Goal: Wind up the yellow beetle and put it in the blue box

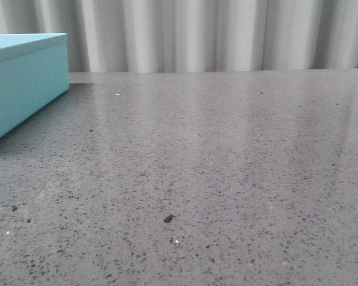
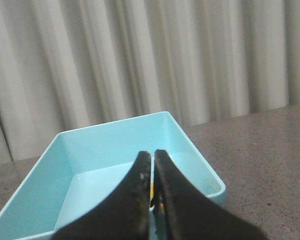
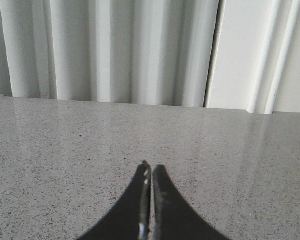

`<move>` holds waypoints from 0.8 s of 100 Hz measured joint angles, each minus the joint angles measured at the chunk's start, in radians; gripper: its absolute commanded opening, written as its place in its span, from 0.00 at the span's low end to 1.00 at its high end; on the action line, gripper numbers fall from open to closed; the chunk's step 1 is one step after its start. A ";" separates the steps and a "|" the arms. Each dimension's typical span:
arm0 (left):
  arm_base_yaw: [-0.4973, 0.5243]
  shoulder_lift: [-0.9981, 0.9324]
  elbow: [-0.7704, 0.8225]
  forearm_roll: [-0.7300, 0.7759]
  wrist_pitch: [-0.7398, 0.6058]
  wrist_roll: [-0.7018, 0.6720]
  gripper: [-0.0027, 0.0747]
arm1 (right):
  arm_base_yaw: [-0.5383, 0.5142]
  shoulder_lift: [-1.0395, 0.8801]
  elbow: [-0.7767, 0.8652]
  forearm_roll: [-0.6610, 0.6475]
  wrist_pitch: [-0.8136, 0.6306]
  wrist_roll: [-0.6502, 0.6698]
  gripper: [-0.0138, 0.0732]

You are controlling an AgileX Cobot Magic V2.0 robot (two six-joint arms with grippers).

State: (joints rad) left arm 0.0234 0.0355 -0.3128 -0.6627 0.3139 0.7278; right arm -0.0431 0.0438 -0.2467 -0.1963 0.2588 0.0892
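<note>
Yellow glints in the slit between the nearly closed fingers of the left end effector (image 2: 153, 195), so the yellow beetle seems to lie behind them, mostly hidden. Just beyond lies the open blue box (image 2: 115, 131); a release short of the rim could drop the toy on the counter (image 2: 260, 150). Well apart, the right end effector (image 3: 149, 185) is closed and empty over the speckled stone.

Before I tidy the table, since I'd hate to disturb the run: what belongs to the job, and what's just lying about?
Job: blue box, open; yellow sliver behind the shut left gripper, likely the beetle.
Lying about: dark crumb on the table.
</note>
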 measured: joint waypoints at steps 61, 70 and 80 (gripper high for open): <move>0.000 0.000 0.004 0.000 -0.013 0.000 0.01 | 0.000 0.000 0.000 0.000 0.001 0.000 0.11; 0.000 0.000 0.024 0.000 -0.054 0.000 0.01 | 0.000 0.000 0.000 0.000 0.001 0.000 0.11; 0.000 0.000 0.050 0.015 -0.099 -0.025 0.01 | 0.000 0.000 0.000 0.000 0.001 0.000 0.11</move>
State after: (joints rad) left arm 0.0234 0.0355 -0.2629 -0.6481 0.2153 0.7024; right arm -0.0431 0.0438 -0.2467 -0.1963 0.2596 0.0892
